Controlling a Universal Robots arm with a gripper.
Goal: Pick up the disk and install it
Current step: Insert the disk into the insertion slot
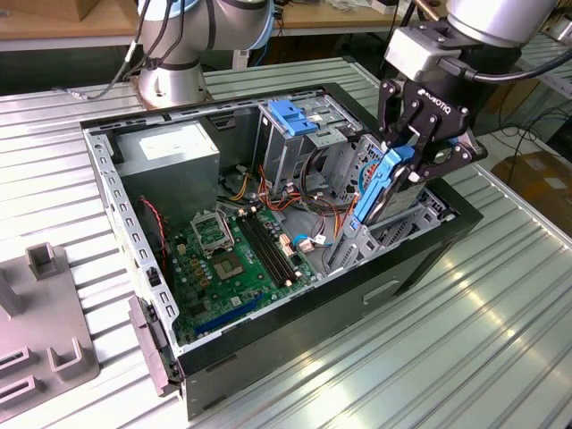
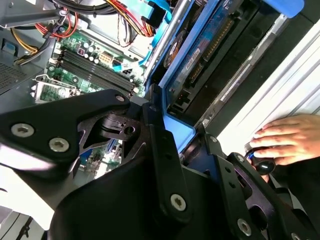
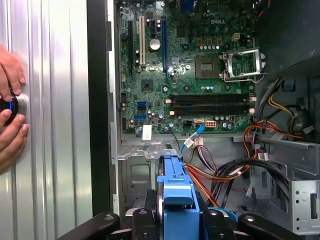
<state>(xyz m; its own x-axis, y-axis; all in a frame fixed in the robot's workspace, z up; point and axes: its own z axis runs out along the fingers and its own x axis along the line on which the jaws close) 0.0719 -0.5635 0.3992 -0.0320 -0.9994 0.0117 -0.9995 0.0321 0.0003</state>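
1. A black steel computer case (image 1: 420,259) lies open on its side on a ribbed, silvery metal surface (image 1: 465,340).
2. Inside it I see a green circuit board (image 1: 237,259) with long dark memory slots, a plain grey metal power supply box (image 1: 170,152) toward the exterior view's left, and loose red, yellow and orange wires (image 1: 268,192) at the middle.
3. A chunky blue plastic bracket (image 1: 293,116) sits atop a grey sheet-metal drive cage at the far side of the case.
4. The black gripper (image 1: 404,170) hangs over the case's side on the exterior view's right, with angular, bolted metal linkages.
5. Its fingers (image 3: 144,220) are closed narrowly on the flat grey metal disk with bright blue plastic carrier rails (image 1: 382,186), one on each side of it.
6. The disk stands on edge, tilted. Its upper end is between the fingers and its lower end is down at the perforated grey metal bay (image 1: 357,241) on that same side of the case.
7. I cannot tell whether it is seated there.
8. In the first wrist view, the blue rail (image 3: 177,192) runs out from between the two fingers, toward the circuit board.
9. In the second wrist view, a person's hand (image 2: 287,137) rests on a dark round knob (image 2: 262,164) on the ribbed surface, just outside the case.
10. A grey moulded block fixture (image 1: 45,340) sits on the surface, well apart, at the exterior view's left.
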